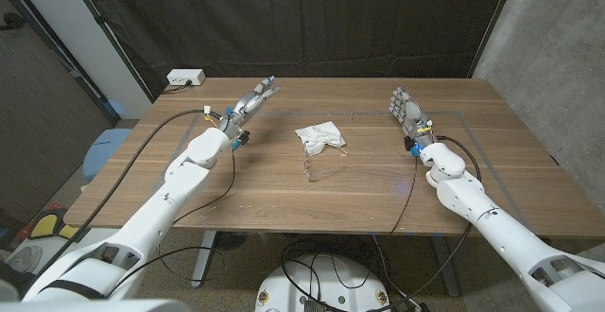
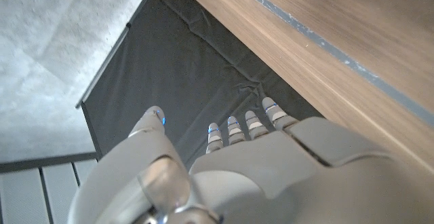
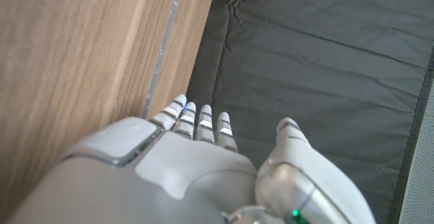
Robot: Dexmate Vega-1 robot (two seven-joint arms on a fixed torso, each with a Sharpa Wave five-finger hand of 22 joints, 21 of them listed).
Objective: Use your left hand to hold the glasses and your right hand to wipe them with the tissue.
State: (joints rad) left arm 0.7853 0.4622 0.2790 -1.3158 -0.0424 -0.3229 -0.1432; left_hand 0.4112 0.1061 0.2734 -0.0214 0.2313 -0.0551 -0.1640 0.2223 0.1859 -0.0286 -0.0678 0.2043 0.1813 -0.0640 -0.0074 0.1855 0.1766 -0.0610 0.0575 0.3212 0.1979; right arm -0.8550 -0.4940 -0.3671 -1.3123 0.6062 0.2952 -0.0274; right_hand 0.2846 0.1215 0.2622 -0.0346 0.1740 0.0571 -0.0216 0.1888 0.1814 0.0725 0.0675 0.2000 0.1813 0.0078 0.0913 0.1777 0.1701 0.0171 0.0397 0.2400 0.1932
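Clear glasses (image 1: 324,164), faint beside the tissue (image 1: 319,136), lie between the empty, straight-fingered left hand (image 1: 253,99) and right hand (image 1: 407,110).

1. A robot test space or lab, not a home: a plain wooden table (image 1: 284,184) stands on a bare floor.
2. A black curtain (image 1: 312,24) hangs behind the table as a backdrop, with a rough grey concrete wall (image 1: 558,38) to one side.
3. A white power strip (image 1: 185,78) sits at the table's far corner, and black cables (image 1: 151,147) trail over the table edge.
4. Grey tape lines (image 1: 473,123) mark out a work area on the tabletop.
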